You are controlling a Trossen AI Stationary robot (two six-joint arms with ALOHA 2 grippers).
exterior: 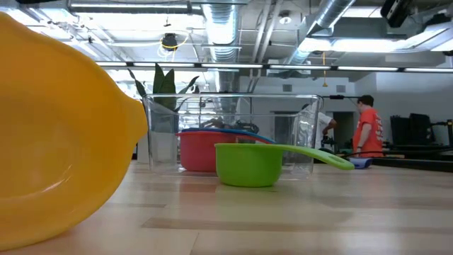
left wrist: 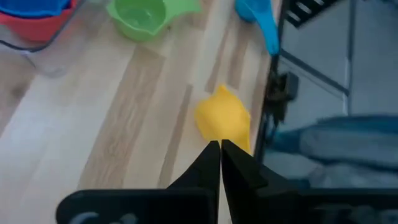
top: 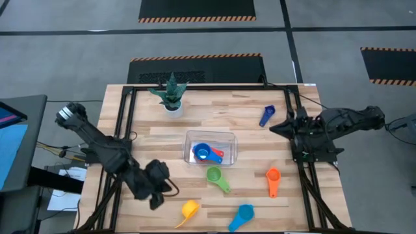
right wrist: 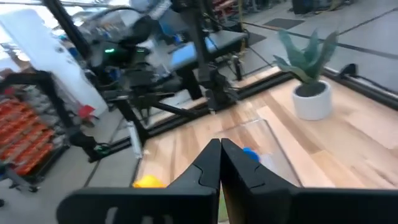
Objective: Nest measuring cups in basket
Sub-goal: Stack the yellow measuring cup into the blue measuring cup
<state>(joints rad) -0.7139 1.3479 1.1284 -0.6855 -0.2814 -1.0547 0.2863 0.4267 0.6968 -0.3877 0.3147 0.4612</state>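
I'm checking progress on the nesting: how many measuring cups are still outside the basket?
5: dark blue at the far right, green just in front of the basket, orange to its right, yellow and light blue at the near edge.

Both arms are chunky matte black, jointed segments all the way down. The left arm [top: 104, 146] has a shiny silver ring at its 10 o'clock end. The right arm [top: 338, 127] looks all black. Fingers [left wrist: 205, 171] are flat black wedges tapering to points.

Bright, even overhead light; blurred wrist views; oversized, defocused yellow cup [exterior: 56, 134] foreground.
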